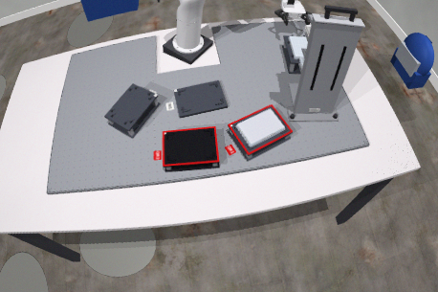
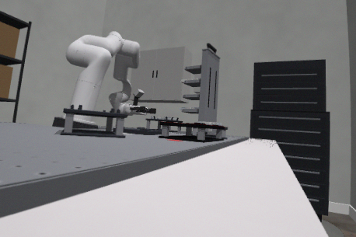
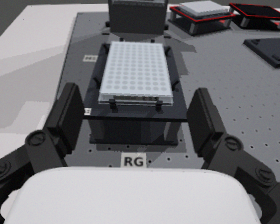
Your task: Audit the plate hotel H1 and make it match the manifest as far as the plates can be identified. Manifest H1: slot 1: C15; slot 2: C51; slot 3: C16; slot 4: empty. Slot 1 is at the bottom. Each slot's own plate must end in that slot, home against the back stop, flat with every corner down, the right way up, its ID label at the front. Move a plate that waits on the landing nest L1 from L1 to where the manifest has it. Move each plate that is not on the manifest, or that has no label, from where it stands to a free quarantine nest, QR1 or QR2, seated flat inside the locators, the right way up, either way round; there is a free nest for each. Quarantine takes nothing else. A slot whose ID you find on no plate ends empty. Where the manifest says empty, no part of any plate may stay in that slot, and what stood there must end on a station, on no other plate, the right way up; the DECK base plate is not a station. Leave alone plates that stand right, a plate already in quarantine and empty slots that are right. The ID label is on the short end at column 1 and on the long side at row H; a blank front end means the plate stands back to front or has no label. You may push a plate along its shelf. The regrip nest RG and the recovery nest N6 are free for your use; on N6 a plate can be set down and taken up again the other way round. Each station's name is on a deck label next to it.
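A clear multiwell plate [image 3: 136, 70] [image 1: 296, 47] lies flat on the RG nest [image 3: 133, 125], in front of the plate hotel H1 [image 1: 327, 63] [image 2: 210, 86] [image 3: 137, 17]. My gripper [image 3: 136, 98] [image 1: 290, 14] [image 2: 144, 109] is open and empty. It is low and level at the plate's near short end, with a finger out to each side and no touch. A second plate [image 1: 259, 127] [image 3: 203, 8] sits in one red-framed quarantine nest. The other red-framed nest [image 1: 190, 146] [image 3: 258, 11] is bare. The hotel's shelves [image 2: 192, 83] show only edge-on, so I cannot tell what they hold.
The RG deck label [image 3: 133, 161] lies just before my fingers. Two dark nests stand mid-deck, a raised one [image 1: 131, 107] on the left and a low flat one [image 1: 200, 98] beside it. The arm's base [image 1: 187, 46] is at the back.
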Action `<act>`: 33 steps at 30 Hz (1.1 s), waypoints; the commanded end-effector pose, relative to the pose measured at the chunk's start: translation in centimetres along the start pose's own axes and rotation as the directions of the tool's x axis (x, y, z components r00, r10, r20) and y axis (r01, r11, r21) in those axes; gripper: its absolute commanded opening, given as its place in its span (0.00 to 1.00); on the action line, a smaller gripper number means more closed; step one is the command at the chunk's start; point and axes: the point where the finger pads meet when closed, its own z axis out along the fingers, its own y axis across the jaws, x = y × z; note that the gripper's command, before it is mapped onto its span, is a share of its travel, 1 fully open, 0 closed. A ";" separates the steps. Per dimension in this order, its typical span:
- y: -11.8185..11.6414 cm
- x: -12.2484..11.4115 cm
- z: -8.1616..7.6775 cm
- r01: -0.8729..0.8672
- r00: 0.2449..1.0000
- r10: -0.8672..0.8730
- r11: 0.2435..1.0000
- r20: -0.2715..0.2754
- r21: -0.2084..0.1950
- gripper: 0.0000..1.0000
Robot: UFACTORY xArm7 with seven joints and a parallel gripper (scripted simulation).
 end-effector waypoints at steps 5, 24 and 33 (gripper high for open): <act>-0.1 1.7 0.0 -0.003 1.000 0.003 1.000 0.002 0.000 1.00; -0.1 6.3 0.2 -0.003 1.000 0.003 1.000 0.002 0.000 1.00; 0.0 8.7 0.3 -0.003 1.000 0.003 1.000 0.002 0.000 1.00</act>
